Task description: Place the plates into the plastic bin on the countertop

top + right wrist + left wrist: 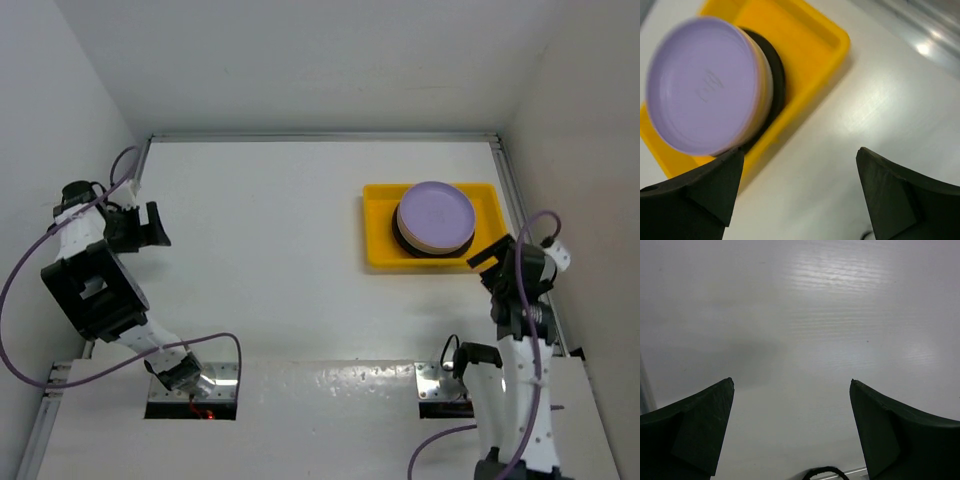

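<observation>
White counter (280, 230) is shown with plates (435, 212) stacked in a yellow bin (378, 230) at far right, likely to fit them all, while left gripper (791, 382) and right gripper (800, 150) are spread wide, empty.

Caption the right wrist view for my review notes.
Open right gripper hovers over the countertop beside the yellow plastic bin holding a lilac-topped stack of plates.

Countertop (280, 250) lies open; only the plate stack (435, 212) in the bin (378, 232) rises.
</observation>
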{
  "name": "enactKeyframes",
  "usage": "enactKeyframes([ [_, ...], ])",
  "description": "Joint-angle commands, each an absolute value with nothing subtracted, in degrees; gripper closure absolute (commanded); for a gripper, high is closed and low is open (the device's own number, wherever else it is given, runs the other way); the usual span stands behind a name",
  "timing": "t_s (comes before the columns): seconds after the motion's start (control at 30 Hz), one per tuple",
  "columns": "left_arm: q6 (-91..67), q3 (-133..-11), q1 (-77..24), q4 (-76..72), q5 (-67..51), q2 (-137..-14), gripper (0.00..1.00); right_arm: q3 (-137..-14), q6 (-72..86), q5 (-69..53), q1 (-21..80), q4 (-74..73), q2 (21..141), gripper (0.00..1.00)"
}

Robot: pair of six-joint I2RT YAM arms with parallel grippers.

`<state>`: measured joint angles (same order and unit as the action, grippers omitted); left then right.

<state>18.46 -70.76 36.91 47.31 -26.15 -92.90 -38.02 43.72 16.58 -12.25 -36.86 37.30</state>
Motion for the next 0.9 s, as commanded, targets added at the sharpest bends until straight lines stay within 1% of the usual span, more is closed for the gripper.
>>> enactKeyframes([
  [0.0, 16.5, -70.8, 32.0, 45.4, -27.1, -93.2, 0.03, -29.5, 52.2, 16.4, -12.2, -44.7, 26.7, 0.07],
  [0.03, 15.8, -70.8, 30.8, 45.4, -27.1, -93.3, 0.03, -25.3, 53.5, 15.9, -12.2, -45.3, 22.7, 0.0],
  [0.17, 15.3, -71.3, 25.3, 44.8, -25.5, -93.9, 0.03, -21.0, 56.0, 14.0, -12.0, -48.0, 12.9, 0.0],
  [0.23, 14.7, -71.3, 22.9, 44.8, -24.1, -93.9, 0.03, -20.9, 55.7, 13.5, -12.1, -47.8, 11.9, 0.0],
  [0.33, 14.2, -71.3, 21.1, 44.8, -24.1, -93.9, 0.03, -22.3, 55.3, 15.1, -12.1, -48.3, 13.3, 0.0],
  [0.57, 14.2, -70.6, 19.3, 44.8, -23.6, -93.3, 0.03, -23.9, 54.8, 13.4, -12.1, -49.4, 21.4, 0.0],
  [0.87, 14.2, -70.0, 19.3, 44.8, -23.6, -92.2, 0.03, -23.1, 52.0, 11.8, -12.1, -45.9, 21.4, 0.0],
])
